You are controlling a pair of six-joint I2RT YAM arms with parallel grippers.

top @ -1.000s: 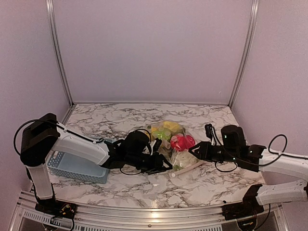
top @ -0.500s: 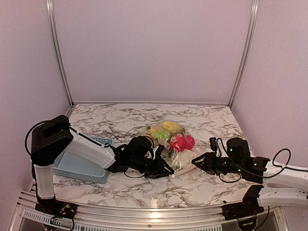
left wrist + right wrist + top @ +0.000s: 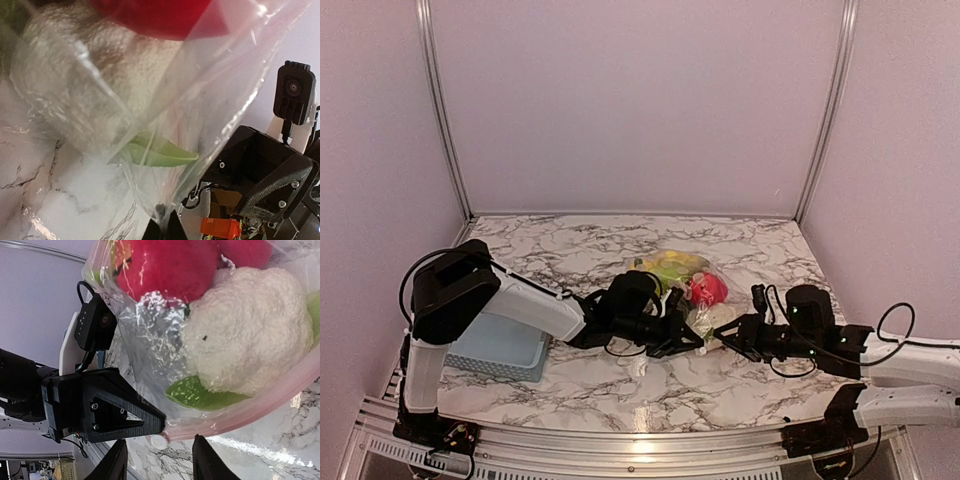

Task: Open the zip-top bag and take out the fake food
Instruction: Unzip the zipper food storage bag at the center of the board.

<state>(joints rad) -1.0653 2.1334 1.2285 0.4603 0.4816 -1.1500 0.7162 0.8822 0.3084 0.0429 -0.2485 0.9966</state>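
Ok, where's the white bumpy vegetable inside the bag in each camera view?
Top external: white bumpy vegetable mid-table, in the near end of the zip-top bag.
Left wrist: upper left, behind plastic.
Right wrist: right of centre.
Shared landmark: the red toy right beside it in all three.

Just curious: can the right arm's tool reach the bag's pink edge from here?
Probably yes: the right tool is open, and the pink edge of the zip-top bag lies just ahead of its fingers, nothing between.
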